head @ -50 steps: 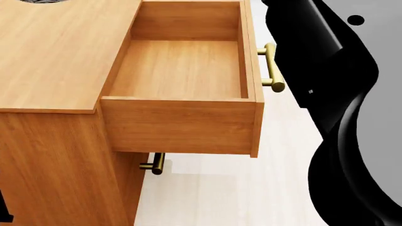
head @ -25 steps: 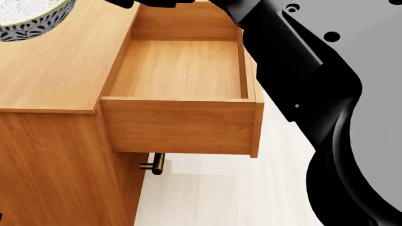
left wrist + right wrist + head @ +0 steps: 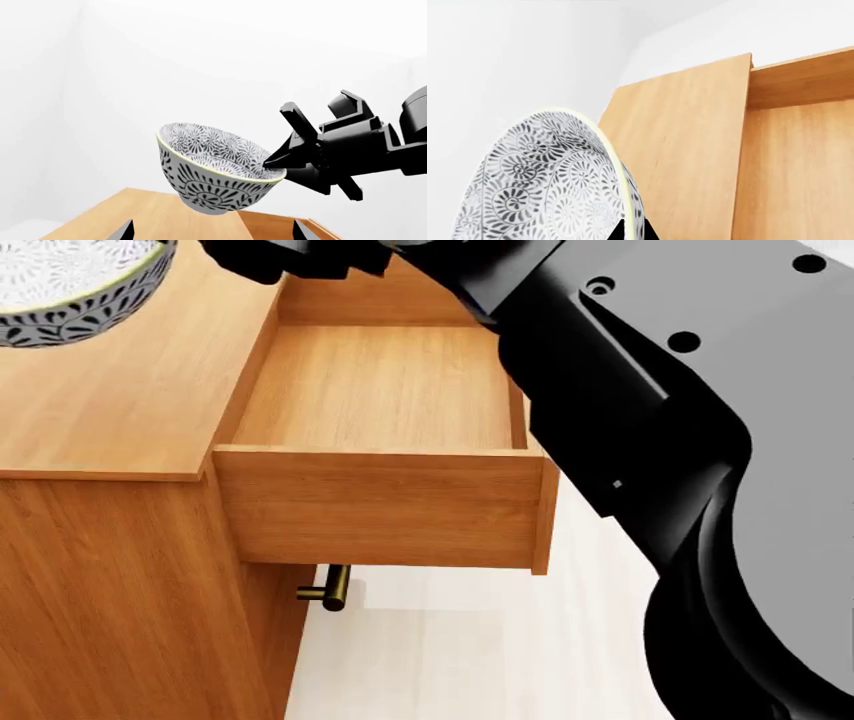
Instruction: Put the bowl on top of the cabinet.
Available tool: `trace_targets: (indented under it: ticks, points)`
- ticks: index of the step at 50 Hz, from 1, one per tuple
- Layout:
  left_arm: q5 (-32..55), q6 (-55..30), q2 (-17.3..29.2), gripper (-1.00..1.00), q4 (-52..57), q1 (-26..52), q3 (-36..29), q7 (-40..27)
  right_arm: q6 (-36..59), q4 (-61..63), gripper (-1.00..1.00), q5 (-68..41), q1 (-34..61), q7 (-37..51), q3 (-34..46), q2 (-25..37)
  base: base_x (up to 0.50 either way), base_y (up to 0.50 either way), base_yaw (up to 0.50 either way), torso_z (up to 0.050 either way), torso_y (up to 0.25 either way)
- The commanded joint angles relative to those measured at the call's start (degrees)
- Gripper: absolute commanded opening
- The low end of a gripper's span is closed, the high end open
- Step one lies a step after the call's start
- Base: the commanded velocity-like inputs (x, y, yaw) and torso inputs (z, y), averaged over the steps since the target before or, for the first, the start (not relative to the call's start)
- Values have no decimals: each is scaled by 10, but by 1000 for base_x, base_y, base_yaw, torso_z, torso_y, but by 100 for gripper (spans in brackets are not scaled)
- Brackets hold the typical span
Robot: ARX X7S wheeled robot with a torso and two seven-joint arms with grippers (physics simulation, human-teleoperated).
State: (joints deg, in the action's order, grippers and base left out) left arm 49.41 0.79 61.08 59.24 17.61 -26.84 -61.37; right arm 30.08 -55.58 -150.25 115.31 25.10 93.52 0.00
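From the left wrist camera, the bowl (image 3: 217,175) hangs tilted in the air above the cabinet (image 3: 167,220) top, not touching it. The right gripper (image 3: 283,159) pinches the bowl's rim, one finger (image 3: 298,126) showing above the rim and a dark tip pressed against the edge. Two dark fingertips (image 3: 123,232) of the left gripper (image 3: 212,231) stand well apart at the picture's edge with nothing between them, so that one is spread wide and holding nothing.

From the head camera, the bowl (image 3: 80,285) shows only in part, over the far end of the cabinet (image 3: 120,380) top. The right arm (image 3: 641,410) reaches across the pulled-out drawer (image 3: 380,430), and its gripper (image 3: 287,255) is mostly cut off by the frame beside the bowl. A brass handle (image 3: 331,588) sticks out below the drawer.

From the right wrist camera, the bowl (image 3: 547,180) fills the near corner, its pale green rim running up to the fingertip (image 3: 627,231) that clamps it. Beyond the gripper lies the cabinet (image 3: 687,145) top with the drawer (image 3: 800,165) alongside.
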Motion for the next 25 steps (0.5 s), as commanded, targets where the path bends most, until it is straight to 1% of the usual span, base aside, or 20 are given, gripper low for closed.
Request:
trace_targets:
  ticks: [1,4,5,7,12,25]
  points:
    - [1,4,5,100,2,12,-16,-7,-11,1,-100,-4,-4,34,-13,0,0,0,0,0,0]
    - [7,9,12,100,4,18,-19,-12,-12,5,-100,-3,-5,40,-13,0,0,0,0,0,0]
    - [7,16,18,100,2,15,-16,-12,5,6,-100,-7,-5,60,-12,0,0,0,0,0,0]
    - [5,23,22,100,0,11,-16,-14,7,5,-100,-5,-6,73,-12,0,0,0,0,0,0]
    - [3,23,22,100,-1,14,-22,-15,28,-3,-100,-14,-11,122,-12,0,0,0,0,0,0]
    - [3,26,25,100,-2,22,-34,-20,35,-6,-100,-15,-9,137,-12,0,0,0,0,0,0]
